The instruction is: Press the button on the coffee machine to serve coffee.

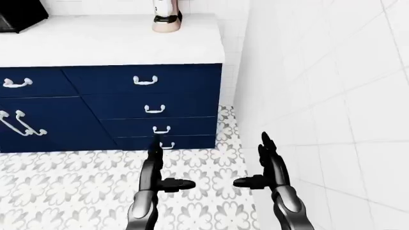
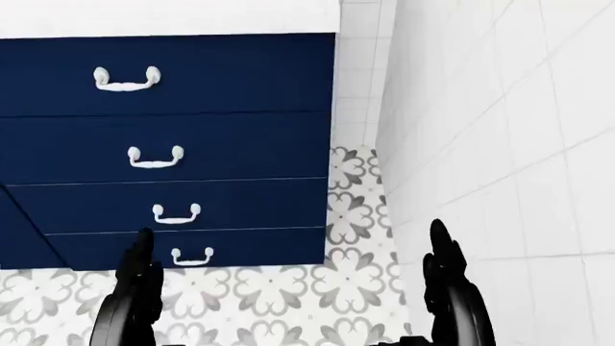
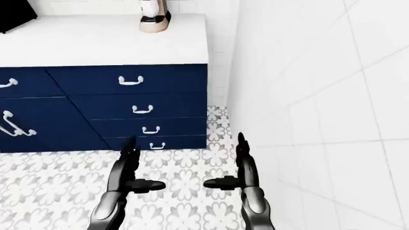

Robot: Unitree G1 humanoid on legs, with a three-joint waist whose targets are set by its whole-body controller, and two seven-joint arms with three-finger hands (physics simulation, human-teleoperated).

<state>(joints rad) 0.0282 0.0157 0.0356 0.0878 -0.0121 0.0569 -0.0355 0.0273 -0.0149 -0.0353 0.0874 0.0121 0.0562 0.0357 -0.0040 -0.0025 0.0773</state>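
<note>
No coffee machine shows plainly. A small appliance with a beige base [image 1: 167, 21] stands on the white counter [image 1: 109, 40] at the top of the left-eye view. The top edge cuts it off, so I cannot tell what it is. My left hand [image 1: 171, 167] and right hand [image 1: 252, 162] are raised side by side low in the view, over the floor. Both are open and empty, with fingers pointing up and thumbs turned inward. They are well short of the counter.
A navy drawer stack with white handles [image 1: 153, 109] sits under the counter, with a cabinet door [image 1: 38, 122] to its left. A white tiled wall [image 1: 320, 96] fills the right. A black object [image 1: 19, 17] is at the top left. The floor [image 1: 64, 187] is patterned tile.
</note>
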